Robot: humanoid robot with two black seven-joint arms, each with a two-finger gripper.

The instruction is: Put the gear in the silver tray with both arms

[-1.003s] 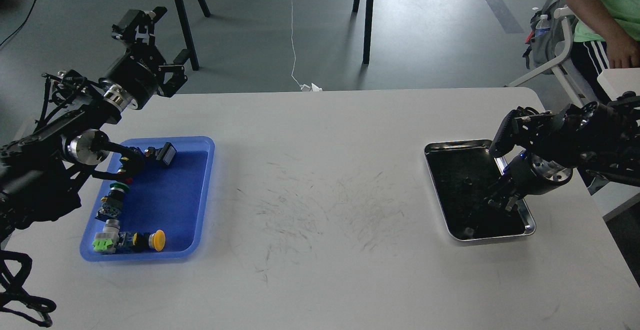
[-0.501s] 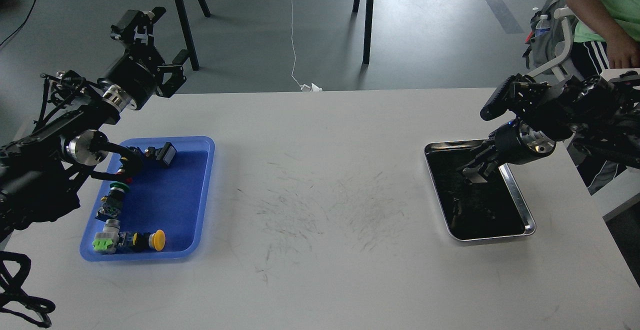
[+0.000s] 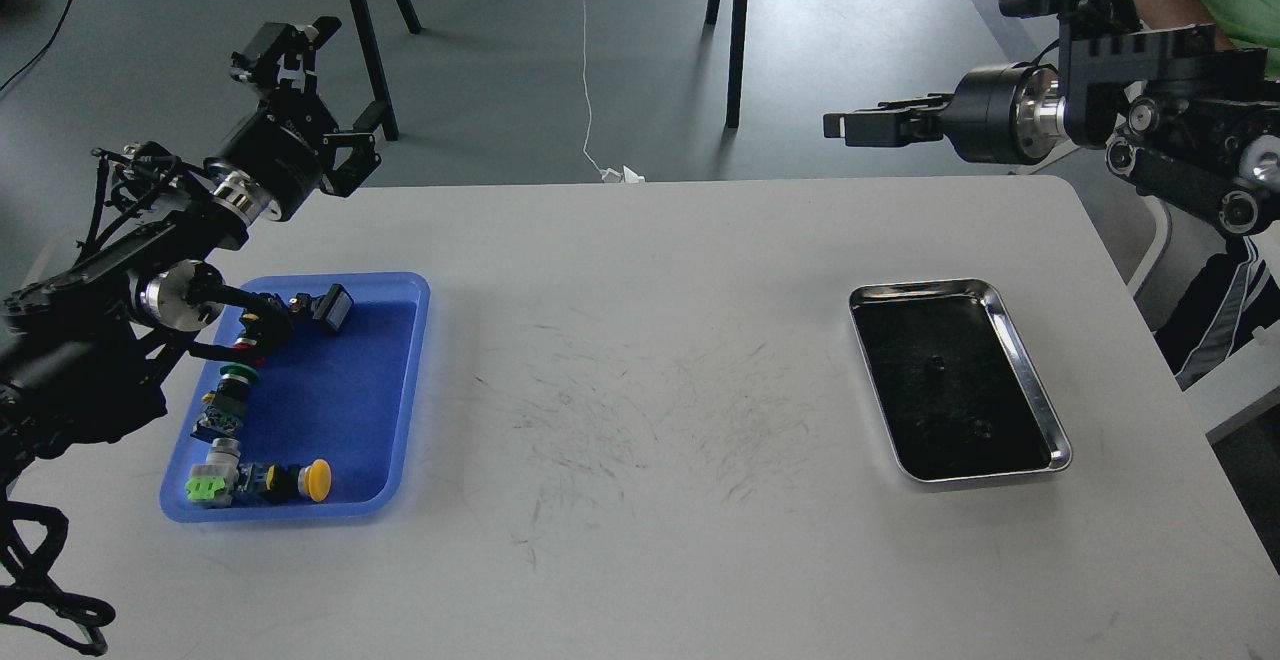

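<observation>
Now the right gripper [image 3: 838, 126], fingers seemingly together and empty, has lifted clear of the silver tray [image 3: 1030, 376], suggesting a finished drop-off.

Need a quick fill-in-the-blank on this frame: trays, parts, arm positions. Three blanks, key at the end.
1. The silver tray sits on the table's ____ side.
2. The push-button with the yellow cap lies in the ____ tray.
3. The right gripper is raised beyond the table's far edge, pointing toward the ____.

Missing words: right; blue; left
</observation>
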